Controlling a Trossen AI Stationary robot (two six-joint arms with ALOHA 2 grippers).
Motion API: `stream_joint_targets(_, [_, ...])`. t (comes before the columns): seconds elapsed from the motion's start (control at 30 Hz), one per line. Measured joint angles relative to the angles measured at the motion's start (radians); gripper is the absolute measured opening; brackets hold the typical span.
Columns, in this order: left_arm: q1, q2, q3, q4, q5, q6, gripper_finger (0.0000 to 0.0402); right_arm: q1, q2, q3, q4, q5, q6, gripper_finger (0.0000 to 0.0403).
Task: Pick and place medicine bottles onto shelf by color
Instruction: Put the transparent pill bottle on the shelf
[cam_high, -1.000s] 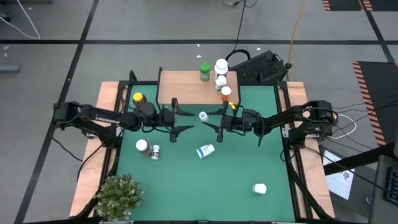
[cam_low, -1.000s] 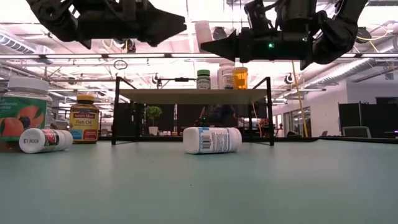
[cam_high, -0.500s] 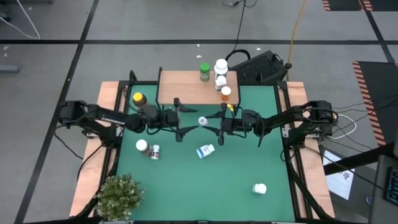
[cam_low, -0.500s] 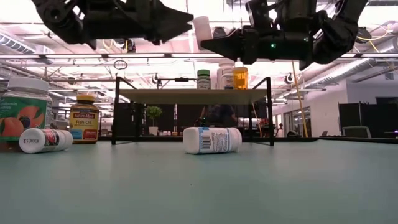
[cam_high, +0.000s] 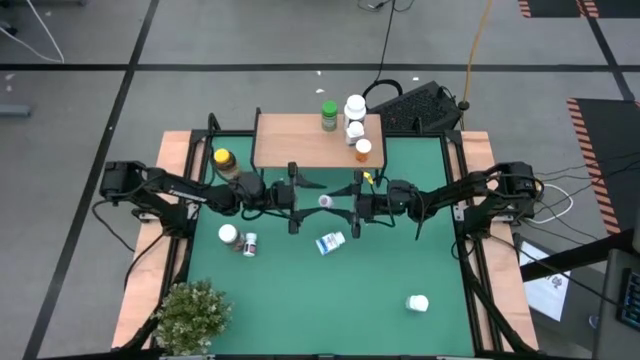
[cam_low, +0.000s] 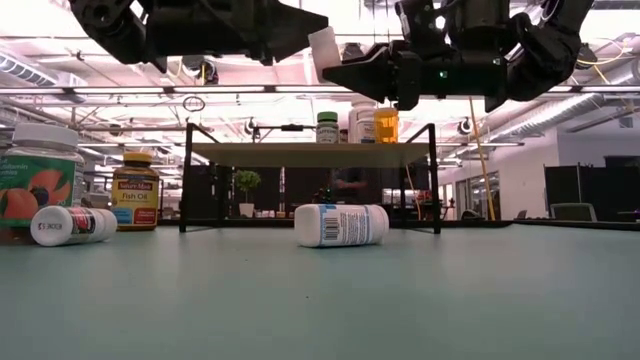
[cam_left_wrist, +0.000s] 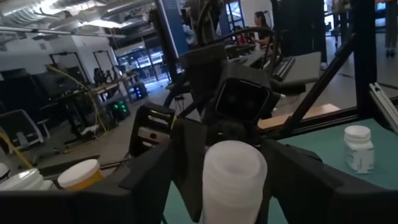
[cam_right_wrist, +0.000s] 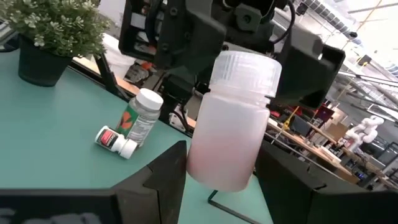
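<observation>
**Fingers of both grippers met around one white bottle above the mat**

Fingers of our right gripper (cam_high: 346, 203) were closed on a plain white bottle (cam_high: 324, 201), held in the air over the middle of the green mat (cam_high: 300, 290), just in front of the shelf (cam_high: 300, 140). Our left gripper (cam_high: 300, 199) faced it from the other side with its fingers spread on either side of the bottle's capped end; we could not tell whether they touched it.

In the right wrist view the bottle (cam_right_wrist: 233, 118) stood between our dark fingers (cam_right_wrist: 163, 177), cap toward the left gripper's body beyond it. In the left wrist view the cap (cam_left_wrist: 234, 171) filled the gap between that gripper's fingers (cam_left_wrist: 155, 180).

Around the pair, a blue-and-white bottle (cam_high: 331, 243) lay on its side on the mat just below the grippers. Two more bottles, one upright (cam_high: 228, 234) and one lying (cam_high: 249, 245), sat near the left arm, with an amber yellow-capped bottle (cam_high: 222, 160) beside the shelf's left end. Another white bottle (cam_high: 417, 302) stood well apart toward the right front, and a potted plant (cam_high: 190, 312) stood in the left front corner.

On the shelf's right end stood a green bottle (cam_high: 328, 115), white bottles (cam_high: 355, 118) and a white-capped orange one (cam_high: 363, 150).

Both arms reached inward from opposite sides, stretched nearly level, wrists pointing at each other.
</observation>
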Motion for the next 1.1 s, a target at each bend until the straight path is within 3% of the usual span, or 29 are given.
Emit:
stream_joint_targets(0.83, [-0.017,0.005,0.0,-0.028,0.026,0.042,0.0177,0.0,0.0,0.0,0.063,-0.051,0.003,0.0173])
stream_joint_targets(1.1, [-0.028,0.021,0.001,0.019,0.017,0.05,0.0205,0.0,0.001,0.0,0.067,-0.052,0.01,0.0173])
